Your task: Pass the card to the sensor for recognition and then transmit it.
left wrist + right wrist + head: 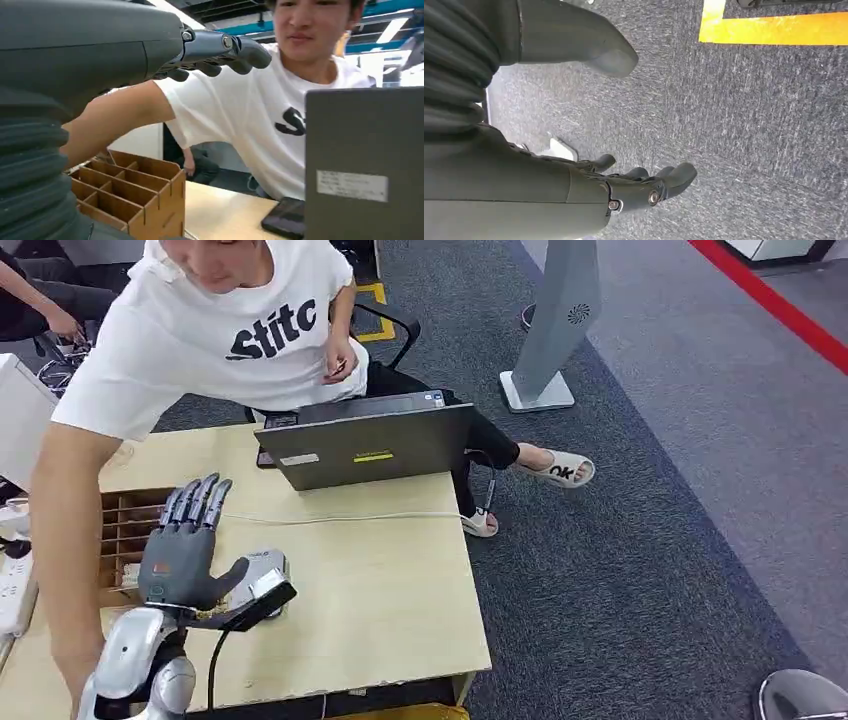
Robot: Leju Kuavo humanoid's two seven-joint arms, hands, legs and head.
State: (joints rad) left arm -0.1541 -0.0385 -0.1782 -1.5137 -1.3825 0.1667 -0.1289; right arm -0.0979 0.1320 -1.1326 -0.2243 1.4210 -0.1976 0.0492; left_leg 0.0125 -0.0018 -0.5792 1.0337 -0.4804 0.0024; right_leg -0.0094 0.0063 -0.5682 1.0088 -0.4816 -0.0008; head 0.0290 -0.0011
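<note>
The left hand (185,540) hovers flat above the bench (380,580), fingers straight and slightly spread, holding nothing. Just beside its thumb sits a small silver sensor (262,585). No card can be made out. To the left of the hand stands a wooden divided box (125,525). Farther back, a grey laptop (365,445) faces a person in a white shirt (210,330). The right hand (634,187) hangs over grey carpet (749,125), fingers nearly straight, empty.
</note>
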